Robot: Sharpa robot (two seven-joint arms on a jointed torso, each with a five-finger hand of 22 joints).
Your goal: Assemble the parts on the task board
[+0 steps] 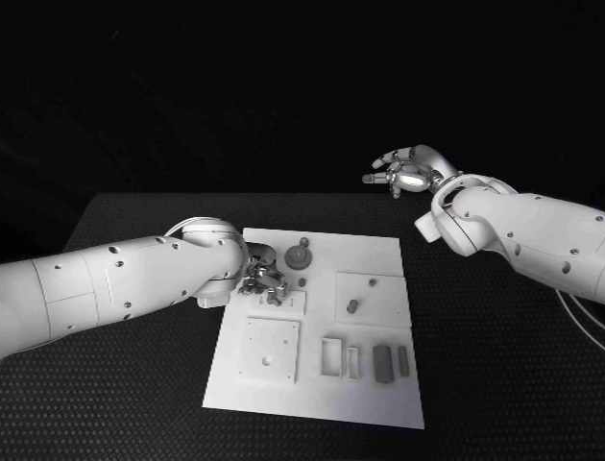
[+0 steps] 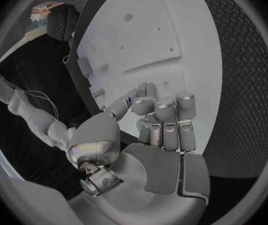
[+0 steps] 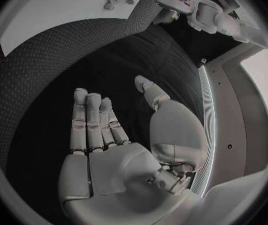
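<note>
Over the task board (image 1: 372, 257), toward its far left part, I have my left hand (image 1: 261, 279) hanging low just beside a round grey part (image 1: 299, 256) that sits on the plate. From the left wrist view its fingers (image 2: 165, 117) are curled in close together, but I cannot tell whether they pinch a small piece or only touch the board, since the fingertips hide whatever lies under them. My right hand (image 1: 406, 171) is lifted well clear of the task board, beyond its far right corner, with the fingers (image 3: 90, 122) loosely curled and nothing in the palm. Other parts rest on the board: a small peg (image 1: 351, 307) standing near its middle, and long grey bars (image 1: 383, 363) lying beside empty slots toward its near edge. My judgement is that the step in hand is seating or fetching a part at the far left station. To do it well I would move the left hand slowly, keep the wrist level so the piece goes in straight, and check through the wrist camera that the fingertips have it squarely before lifting. I would leave the right hand away from the board until the left one is clear.
</note>
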